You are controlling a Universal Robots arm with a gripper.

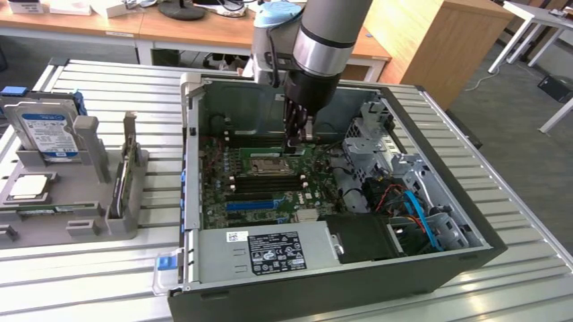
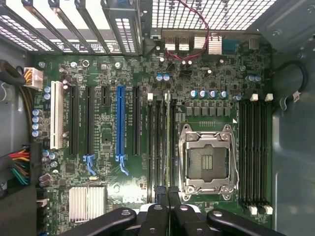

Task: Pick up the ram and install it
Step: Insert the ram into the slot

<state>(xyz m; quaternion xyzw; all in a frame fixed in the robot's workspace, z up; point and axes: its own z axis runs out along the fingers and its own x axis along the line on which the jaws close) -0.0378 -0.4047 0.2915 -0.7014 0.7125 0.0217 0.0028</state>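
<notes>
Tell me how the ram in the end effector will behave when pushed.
Probably stiff: the ram, held edge-on in the end effector, shows as a straight line. Likely light, being so thin. Sideways force could well bend or crack so thin a board.

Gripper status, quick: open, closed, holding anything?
Gripper: closed on the long thin green ram stick, held edge-on over the green motherboard inside the computer case.

Bright even room light, soft shadows inside computer case (image 1: 358,288)
</notes>
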